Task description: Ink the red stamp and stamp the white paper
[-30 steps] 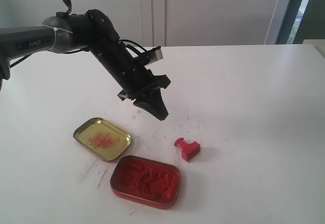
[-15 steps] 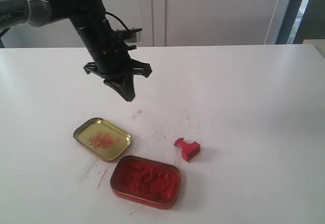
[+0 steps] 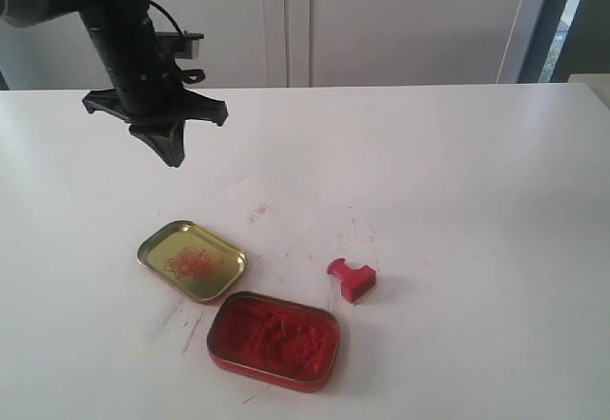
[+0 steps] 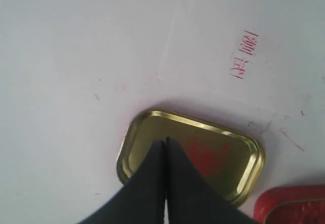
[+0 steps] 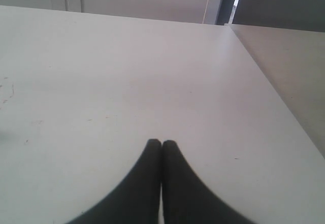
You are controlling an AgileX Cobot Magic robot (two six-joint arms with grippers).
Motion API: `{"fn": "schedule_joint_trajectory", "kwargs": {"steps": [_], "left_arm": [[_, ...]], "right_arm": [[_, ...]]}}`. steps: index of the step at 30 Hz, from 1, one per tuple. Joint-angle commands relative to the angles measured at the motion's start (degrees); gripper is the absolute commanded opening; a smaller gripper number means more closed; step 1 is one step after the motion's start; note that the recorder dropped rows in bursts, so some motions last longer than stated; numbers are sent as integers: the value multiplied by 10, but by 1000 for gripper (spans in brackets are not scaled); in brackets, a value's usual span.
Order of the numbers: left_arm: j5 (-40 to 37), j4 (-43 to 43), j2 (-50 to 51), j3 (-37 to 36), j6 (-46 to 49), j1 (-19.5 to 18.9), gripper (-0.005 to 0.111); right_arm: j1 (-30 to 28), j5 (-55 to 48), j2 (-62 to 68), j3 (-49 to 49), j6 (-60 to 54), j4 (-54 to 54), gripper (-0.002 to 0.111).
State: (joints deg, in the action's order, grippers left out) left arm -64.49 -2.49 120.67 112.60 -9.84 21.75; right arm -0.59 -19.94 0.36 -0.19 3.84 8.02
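Red stamp (image 3: pixel 352 279) on its side, well apart from left gripper (image 3: pixel 172 158), beyond white paper (image 3: pixel 250 212). Paper bears mark, so stamp probably finished with. Left jaws together, empty. Right gripper (image 5: pixel 161 144) together, empty.

- One red stamp (image 3: pixel 352 279).
- One white paper (image 4: pixel 213 46), with one red stamped mark (image 4: pixel 245 54) on it.
- One gold tin lid (image 3: pixel 192 260).
- One red tin of ink paste (image 3: pixel 274 340).
- Two tools: the left tool (image 3: pixel 172 158) and the right tool (image 5: pixel 161 144).
- One bench (image 3: pixel 457 172).
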Motion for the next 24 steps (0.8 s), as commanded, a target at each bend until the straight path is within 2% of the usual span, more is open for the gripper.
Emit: {"fn": "schedule_joint_trajectory", "kwargs": {"steps": [1, 10, 16, 24], "left_arm": [[-36, -3, -7, 1, 2, -29, 0], [-55, -12, -7, 1, 4, -91, 0], [-55, -10, -32, -21, 9, -104, 0], [-16, -2, -118, -118, 13, -104, 0]], "right_arm": [[1, 3, -4, 2, -1, 5, 0], [1, 3, -4, 2, -1, 5, 0], [1, 3, -4, 2, -1, 5, 0], [1, 3, -4, 2, -1, 5, 0]]}}
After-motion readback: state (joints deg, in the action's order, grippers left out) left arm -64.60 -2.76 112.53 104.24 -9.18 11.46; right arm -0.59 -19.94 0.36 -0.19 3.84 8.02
